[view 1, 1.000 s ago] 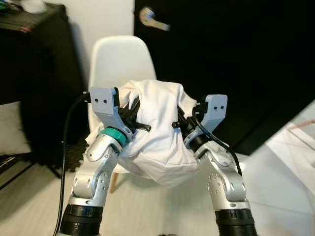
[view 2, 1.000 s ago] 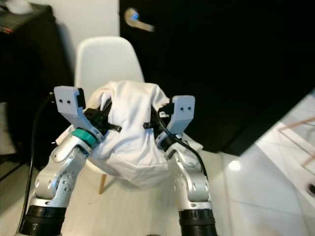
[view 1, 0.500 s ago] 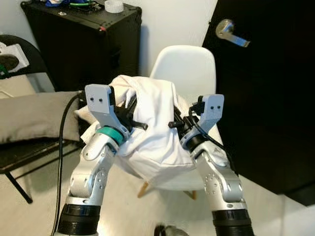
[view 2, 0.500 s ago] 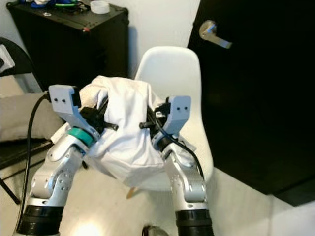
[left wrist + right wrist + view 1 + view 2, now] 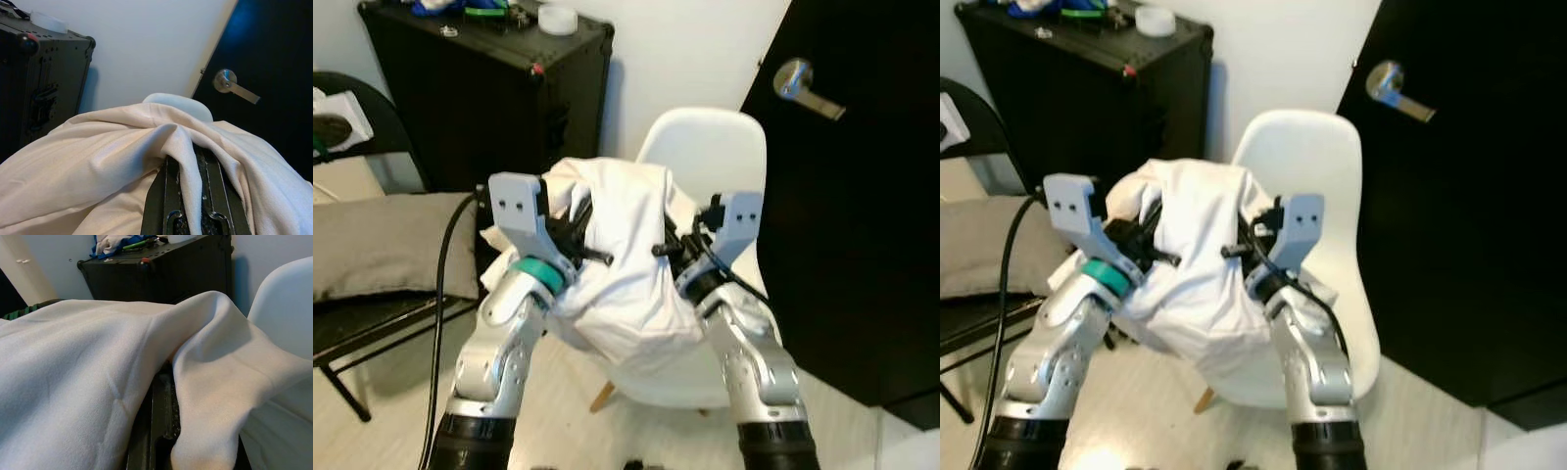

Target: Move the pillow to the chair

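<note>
- Pillow: a soft white bundle held up in the air between the two arms, in front of the robot's chest, its lower bulge sagging down between the wrists.
- Left end effector: pressed into the pillow's left flank. In the left wrist view its two black fingers lie close together with a fold of the cloth pinched between them, so it is clamped on the pillow.
- Right end effector: dug into the pillow's right flank. The right wrist view shows a fold of white fabric draped over and between its dark fingers, so it too reads as clamped on the pillow.
- Chair: a white shell chair standing directly behind and below the pillow, its backrest rising above the bundle and part of its seat showing under the right forearm.
- Key relation: the pillow hangs just over the front part of the seat, with the chair lying ahead of and below both end effectors. The bundle sits a little toward the chair's left side, so the right arm is the nearer to the seat's middle.
- The pillow's long axis runs roughly across, from one end effector to the other, in line with the seat's width.
- Judgement: the carry looks nearly over; what remains is a short reach forward and down, then both grips letting go.
- Nearby: a black case to the left and a dark door to the right.
</note>
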